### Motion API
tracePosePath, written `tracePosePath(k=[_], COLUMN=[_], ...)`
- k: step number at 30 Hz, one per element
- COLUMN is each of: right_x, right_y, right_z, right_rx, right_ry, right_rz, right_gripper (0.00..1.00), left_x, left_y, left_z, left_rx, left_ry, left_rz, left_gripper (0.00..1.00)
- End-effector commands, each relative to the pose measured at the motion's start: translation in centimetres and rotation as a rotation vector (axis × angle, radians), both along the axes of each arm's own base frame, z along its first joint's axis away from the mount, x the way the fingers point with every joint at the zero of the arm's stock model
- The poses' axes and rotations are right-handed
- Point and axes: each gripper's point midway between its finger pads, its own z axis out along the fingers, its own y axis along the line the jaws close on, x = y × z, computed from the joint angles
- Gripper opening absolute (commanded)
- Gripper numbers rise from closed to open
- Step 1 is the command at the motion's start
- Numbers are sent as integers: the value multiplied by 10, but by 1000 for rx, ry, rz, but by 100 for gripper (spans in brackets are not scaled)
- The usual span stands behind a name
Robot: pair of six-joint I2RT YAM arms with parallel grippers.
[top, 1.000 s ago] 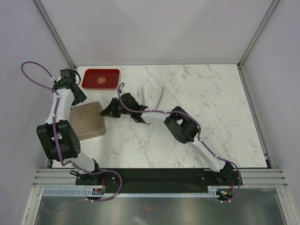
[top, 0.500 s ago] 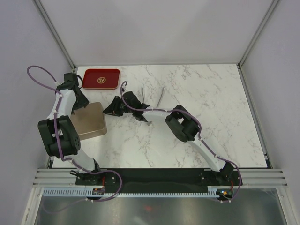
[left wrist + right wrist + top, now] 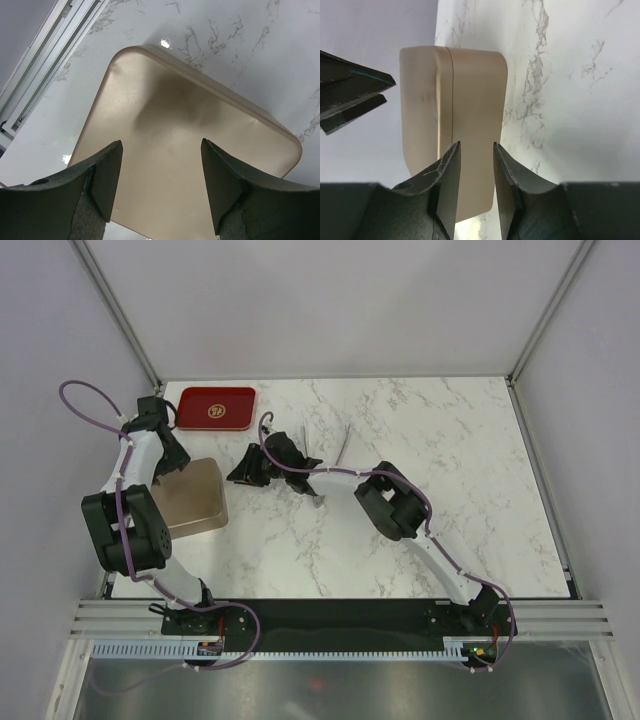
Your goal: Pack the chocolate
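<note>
Tan box (image 3: pixel 188 502) seen shut at 9 o'clock of table (image 3: pixel 450 460). Beside it, right gripper (image 3: pixel 476 150) jaws just eased apart, nothing pinched. Over box, left gripper (image 3: pixel 161 150) jaws spread wide. No chocolate seen; likely packed.

White marble surface (image 3: pixel 460 480) open at right; at left, a tan rounded box (image 3: pixel 195 500) sits beneath the left claw (image 3: pixel 160 145), red rectangular tray (image 3: pixel 240 400) behind.

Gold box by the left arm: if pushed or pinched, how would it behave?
The box likely slides rather than tips: low, flat, on a glossy marble table. Smooth rounded sides look slippery to pinch. The seam around its side suggests the lid might lift off alone.
</note>
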Motion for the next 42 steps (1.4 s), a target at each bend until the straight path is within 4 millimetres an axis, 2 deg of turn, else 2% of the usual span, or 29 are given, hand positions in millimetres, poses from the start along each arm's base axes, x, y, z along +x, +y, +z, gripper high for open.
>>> tracePosePath(k=[1,3,4,6,7,11,12,15,17,19,21,23,26,27,28,29,30,31,33,34,35,36,37,38,39,40,42], right_x=[4,-3,-4,-10,-12,-20,-24,-30,-32,-35,-36,-36,-37,-36,-38,-38,-40,-43,-50,-50,-56,-58,-56,-56,-54,-56,-59], right_y=[4,2,1,-3,-5,-17,-22,-27,-29,-31,-33,-36,-41,-44,-46,-48,-51,-55,-68,-78,-91,-105,-118,-131,-151,-166,-198], right_z=[70,71,80,75,83,85,81,76,73,72,79,83,92,96,97,100,110,110,122,123,109,129,132,133,146,145,162], right_rx=[38,10,13,-4,2,-15,-23,-27,-34,-46,-51,-62,-79,-95,-105,-112,-110,-130,-143,-155,-189,-187,-215,-252,-293,-340,-376], right_ry=[-144,-151,-162,-157,-168,-186,-181,-179,-180,-188,-215,-225,-247,-256,-261,-265,-279,-276,-309,-306,-286,-312,-327,-335,-386,-380,-405], right_rz=[2,8,8,23,26,28,30,43,51,65,73,71,67,60,61,61,62,67,79,77,82,65,46,26,-23,-40,-118], right_gripper=[40,37,35,34,34,33,33,32,32,31,32,32,32,33,33,34,35,37,44,47,56,80,98,98,98,98,98], left_x=[5,5,3,-1,-3,-31,-44,-62,-65,-61,-59,-53,-39,-28,-24,-15,-11,-5,9,14,15,15,15,18,14,4,-5], left_y=[7,7,9,11,11,19,19,19,16,12,15,19,21,13,12,5,-1,-16,-56,-84,-94,-115,-135,-165,-185,-220,-247], left_z=[22,35,39,39,36,12,2,-27,-39,-40,-30,-9,30,53,59,79,87,95,115,121,128,138,143,152,155,164,173], left_rx=[44,54,65,64,55,62,68,17,-24,-50,-40,-12,13,-2,-8,-3,-7,-50,-116,-129,-127,-181,-232,-286,-337,-425,-479], left_ry=[-82,-120,-127,-132,-126,-18,2,30,46,46,31,-17,-106,-176,-195,-250,-274,-309,-386,-404,-421,-458,-482,-525,-539,-561,-593], left_rz=[41,44,54,70,72,123,148,175,176,168,165,151,116,75,62,28,0,-47,-182,-268,-299,-369,-440,-542,-611,-734,-822], left_gripper=[72,72,72,72,72,71,71,72,72,72,72,72,72,72,72,72,72,73,73,73,74,74,75,76,78,99,100])
